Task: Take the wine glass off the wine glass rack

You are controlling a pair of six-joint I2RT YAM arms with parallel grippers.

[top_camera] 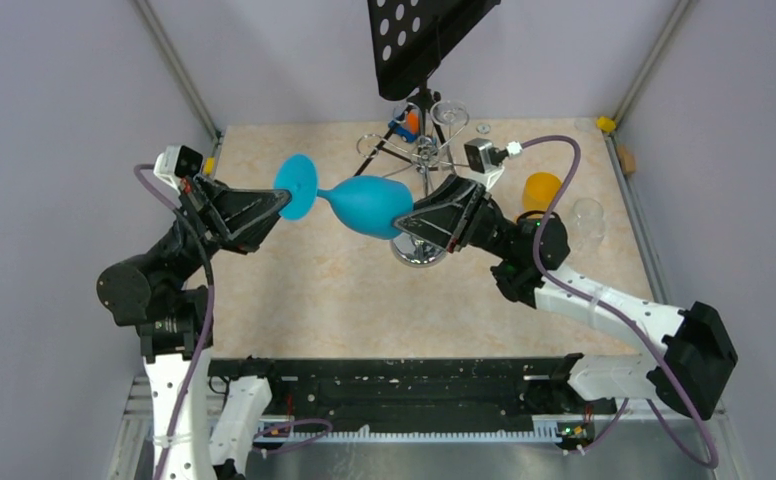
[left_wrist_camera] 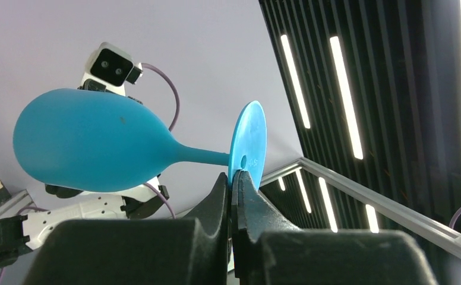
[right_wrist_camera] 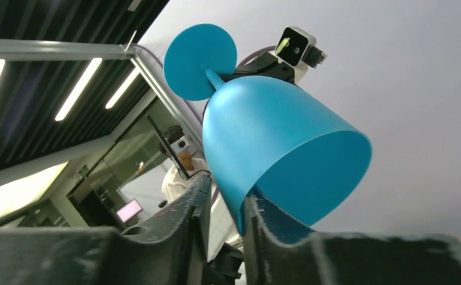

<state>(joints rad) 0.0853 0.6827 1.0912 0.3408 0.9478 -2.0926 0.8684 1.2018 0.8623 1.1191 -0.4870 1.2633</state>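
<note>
- The wine glass (top_camera: 369,205) is hanging sideways above the bench (top_camera: 304,300), foot toward 9 o'clock, clear of the wine glass rack (top_camera: 426,152) at its 1 o'clock.
- The left claw (top_camera: 282,208) is pinching the foot's edge, fully closed.
- The right claw (top_camera: 409,215) is narrowly open around the bowl's wall.

Wine glass (top_camera: 369,205) matt blue plastic; wine glass rack (top_camera: 416,255) shiny chrome wire.

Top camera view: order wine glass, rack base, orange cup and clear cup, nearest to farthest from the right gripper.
1. wine glass, rim in the right gripper
2. rack base, just below
3. orange cup, to its right
4. clear cup, farther right
</note>
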